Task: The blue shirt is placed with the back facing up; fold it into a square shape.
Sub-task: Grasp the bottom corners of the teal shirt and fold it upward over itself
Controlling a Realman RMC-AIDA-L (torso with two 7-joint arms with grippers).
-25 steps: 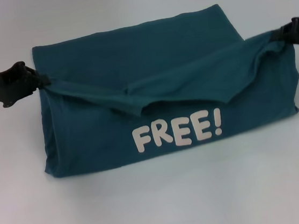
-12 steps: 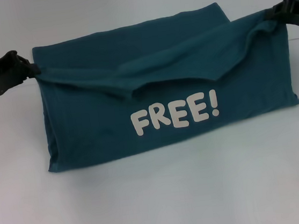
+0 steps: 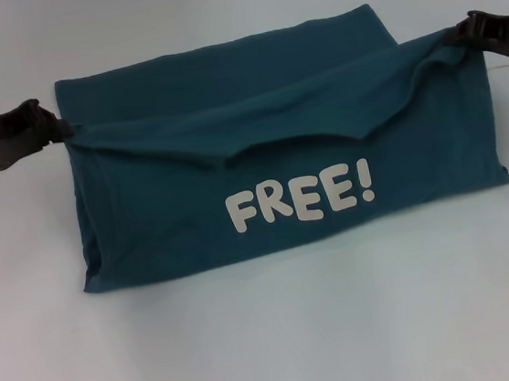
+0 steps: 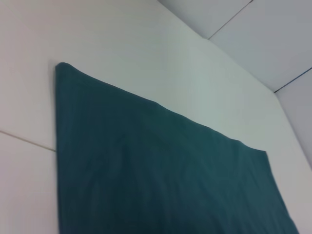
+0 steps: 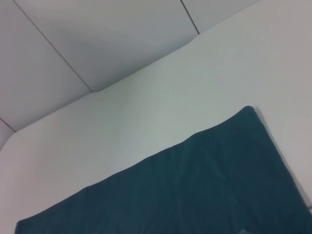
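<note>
The blue shirt (image 3: 271,170) lies across the white table, its near half lifted and folded toward the far edge, so the cream "FREE!" lettering (image 3: 300,200) faces me. My left gripper (image 3: 62,130) is shut on the shirt's lifted left corner. At the upper right, my right gripper (image 3: 459,36) is shut on the other lifted corner. The raised edge sags in the middle between them. The flat teal cloth (image 4: 161,175) fills much of the left wrist view, and the blue shirt (image 5: 195,190) also shows in the right wrist view.
The white table (image 3: 271,336) stretches in front of the shirt and around it. Grey wall panels (image 5: 97,34) rise beyond the table's far edge in the wrist views.
Both grippers have carried the shirt's corners farther toward the back. The lifted flap has moved back with them, and the lettered face looks about as upright as before.
</note>
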